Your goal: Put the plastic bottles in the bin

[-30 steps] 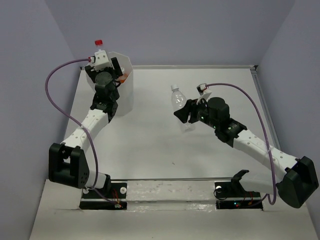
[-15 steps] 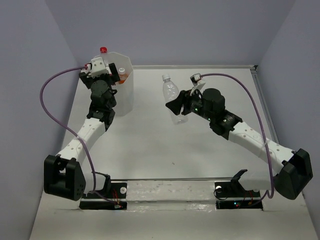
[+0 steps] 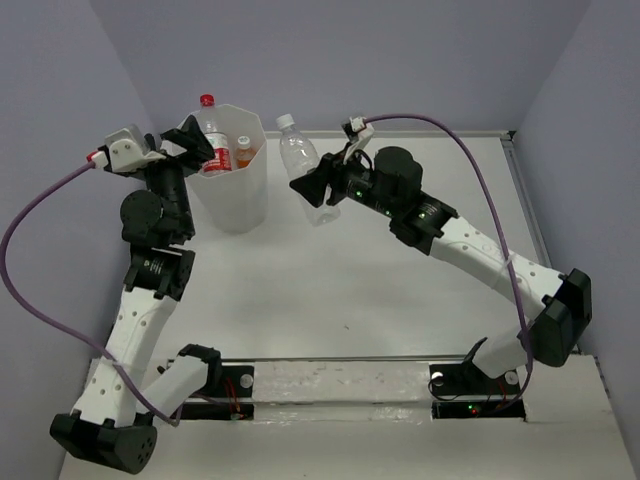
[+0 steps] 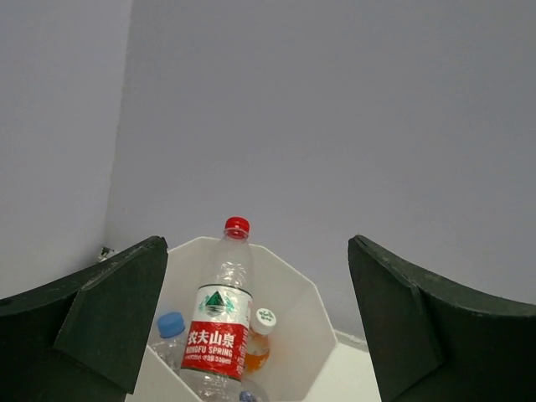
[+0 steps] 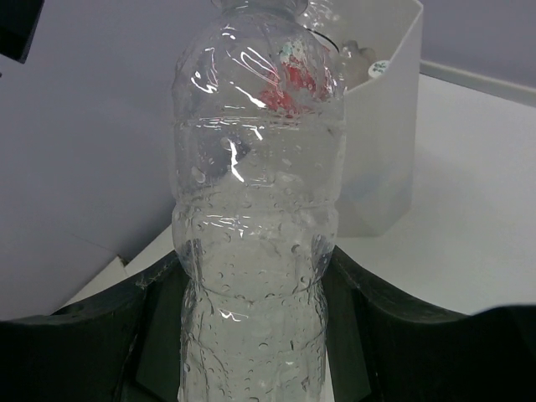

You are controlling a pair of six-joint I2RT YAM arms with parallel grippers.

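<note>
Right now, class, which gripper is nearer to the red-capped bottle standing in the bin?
Left. The left gripper hangs open at the bin's left rim, beside the red-capped bottle. The right gripper, shut on a clear bottle, is off to the bin's right, farther away.

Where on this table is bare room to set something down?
Bare table spans the middle, between left arm and right arm, in front of the bin. Another patch lies far right, behind the right arm. Crowded: the bin, holding several bottles, with the open left pincer at its left and the right pincer holding a clear bottle at its right.
</note>
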